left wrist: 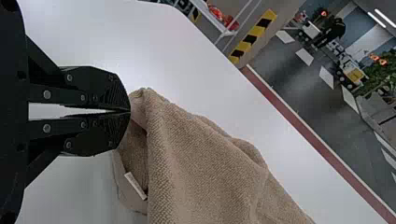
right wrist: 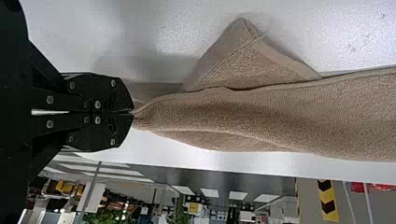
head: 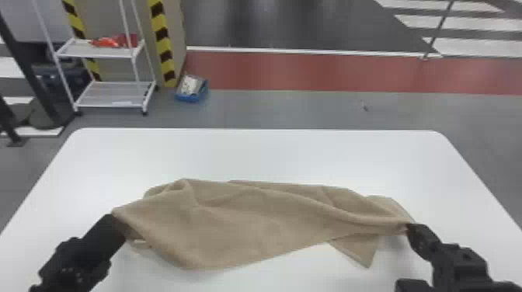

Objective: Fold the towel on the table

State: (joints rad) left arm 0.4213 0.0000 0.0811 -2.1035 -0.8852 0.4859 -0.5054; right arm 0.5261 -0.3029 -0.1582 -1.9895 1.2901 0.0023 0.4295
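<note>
Because the towel [head: 252, 225] spans the table [head: 272, 153] between 2 closed grippers, the step in hand appears to be straightening it for a fold; the left gripper [left wrist: 130, 111] is shut on 1 corner, and the right gripper [right wrist: 133, 114] pinches a gathered bit of cloth at the opposite end. Near the right gripper, a loose corner [head: 359, 254] points toward the robot from under the main cloth; near the left gripper, a white tag [left wrist: 135, 185] shows on the part hanging beneath the held corner. Good execution would call for 2 equal, gentle pulls outward, enough to take the slack from the sagging near edge; a hard pull could slip the cloth from the fingertips, since each grip seems to take only a small pinch. Both ends would best be kept level and low, so that the cloth is laid down rather than dropped; the loose corner should be drawn out flat before any crease is set, as it could otherwise leave a lump under the fold; if the diagonal ridges remain after tensioning, lowering the towel and regripping nearer 2 true corners would probably give squarer edges.
</note>
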